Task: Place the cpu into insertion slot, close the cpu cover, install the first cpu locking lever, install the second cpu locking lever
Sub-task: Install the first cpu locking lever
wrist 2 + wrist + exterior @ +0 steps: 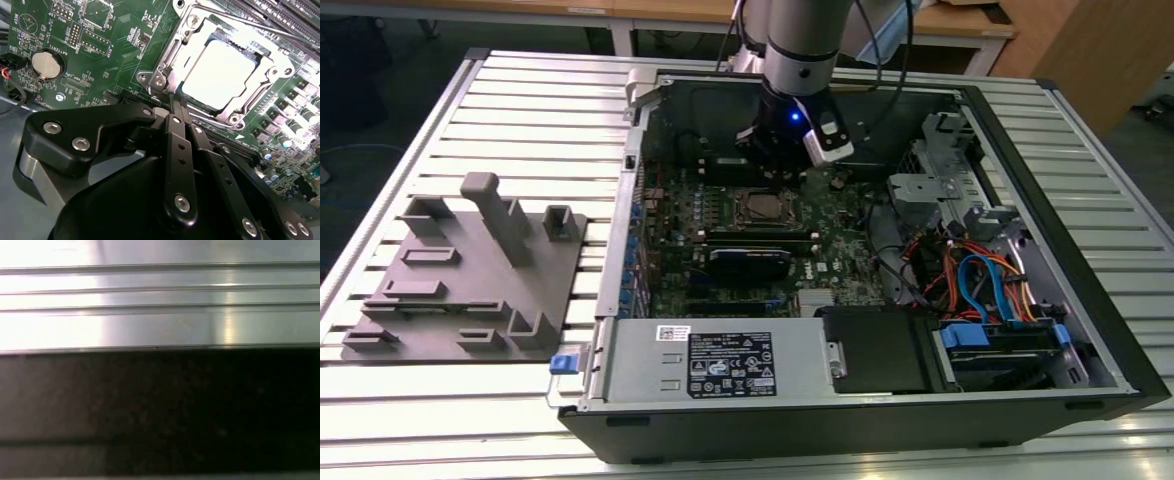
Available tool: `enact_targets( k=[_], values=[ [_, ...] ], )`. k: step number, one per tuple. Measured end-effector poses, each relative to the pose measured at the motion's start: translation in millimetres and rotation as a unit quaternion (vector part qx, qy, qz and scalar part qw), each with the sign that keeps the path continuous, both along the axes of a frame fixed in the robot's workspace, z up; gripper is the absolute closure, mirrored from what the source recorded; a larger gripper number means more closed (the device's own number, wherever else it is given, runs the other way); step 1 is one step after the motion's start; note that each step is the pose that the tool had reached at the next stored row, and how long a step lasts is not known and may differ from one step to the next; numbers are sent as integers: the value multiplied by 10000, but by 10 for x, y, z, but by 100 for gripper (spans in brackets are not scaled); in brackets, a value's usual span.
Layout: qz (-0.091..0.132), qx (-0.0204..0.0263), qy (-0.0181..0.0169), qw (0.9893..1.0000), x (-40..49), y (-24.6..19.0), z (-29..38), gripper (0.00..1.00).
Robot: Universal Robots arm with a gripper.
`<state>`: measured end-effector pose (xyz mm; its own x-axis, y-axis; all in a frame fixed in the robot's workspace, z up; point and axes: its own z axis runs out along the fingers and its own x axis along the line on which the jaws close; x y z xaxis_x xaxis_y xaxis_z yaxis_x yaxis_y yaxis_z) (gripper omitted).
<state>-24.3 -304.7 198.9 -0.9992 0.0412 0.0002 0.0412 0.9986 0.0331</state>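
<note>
- In the exterior view, an open computer case (1067, 330) is seen lying on a slatted metal table (494, 120). A green motherboard (841, 250) is housed in it, along with a bundle of coloured cables (981, 285) toward the exterior view's right.
- Near the middle of the board, the insertion slot (759, 208) is made out as a small square with a silvery rim. The arm's gripper (781, 160) is held just above and behind it, inside the case.
- A grey fixture (460, 275) with upright blocks is set on the table at the exterior view's left, close beside the case.
- In the second wrist view, the cpu (220, 75) is shown seated in the insertion slot (176, 72), its dull silver top brightly lit. The cpu cover (200, 32) is laid down around it as a silvery frame.
- The gripper (175, 102) is seen with its black fingers (172, 145) brought together, holding nothing, the tips close to the socket's corner.
- In the first wrist view, ribbed metal slats (160, 315) and a dark band (160, 405) are seen.
</note>
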Motion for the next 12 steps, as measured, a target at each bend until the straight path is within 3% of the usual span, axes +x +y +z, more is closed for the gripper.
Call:
enact_targets(
  k=[6, 12],
  values=[
    [0, -62, -1, 10000, 0, 0, -13, 90],
    [-1, -60, 1, 10000, 2, 5, -34, 90]
  ],
)
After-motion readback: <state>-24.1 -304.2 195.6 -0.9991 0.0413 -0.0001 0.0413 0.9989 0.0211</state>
